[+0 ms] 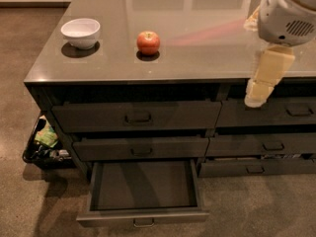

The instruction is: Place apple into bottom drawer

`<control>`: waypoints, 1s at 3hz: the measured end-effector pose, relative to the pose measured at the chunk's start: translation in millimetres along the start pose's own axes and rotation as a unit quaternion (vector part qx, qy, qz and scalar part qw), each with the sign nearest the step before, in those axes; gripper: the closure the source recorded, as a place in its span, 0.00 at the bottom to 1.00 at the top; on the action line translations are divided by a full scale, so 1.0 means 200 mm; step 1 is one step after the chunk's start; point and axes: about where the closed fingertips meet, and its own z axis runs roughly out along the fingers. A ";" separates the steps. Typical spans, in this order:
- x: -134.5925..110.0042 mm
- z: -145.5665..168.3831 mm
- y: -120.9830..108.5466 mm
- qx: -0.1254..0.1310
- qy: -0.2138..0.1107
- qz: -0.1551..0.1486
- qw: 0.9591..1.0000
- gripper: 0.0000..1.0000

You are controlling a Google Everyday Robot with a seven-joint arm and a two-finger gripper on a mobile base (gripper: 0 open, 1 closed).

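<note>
I saw the apple [148,42] near the table's [207,58] front edge and the drawer [143,187] open. The gripper [257,98] hung at the front right, open and empty.

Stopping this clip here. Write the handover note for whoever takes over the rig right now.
Gripper: hangs at the right front edge of the countertop, in front of the right drawer stack, well away from the apple.
Apple: on the countertop, right of the white bowl, untouched.
Bottom drawer: pulled open, nothing inside.
Done: drawer open.
Left: grasp the apple and set it in the drawer.
</note>
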 end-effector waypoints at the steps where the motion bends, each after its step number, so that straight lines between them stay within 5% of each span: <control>1: -0.08 0.05 -0.13 -0.012 -0.047 -0.007 0.999 0.00; 2: -0.14 0.07 -0.22 -0.034 -0.128 -0.005 0.991 0.00; 3: -0.26 0.10 -0.31 -0.050 -0.216 0.003 0.975 0.00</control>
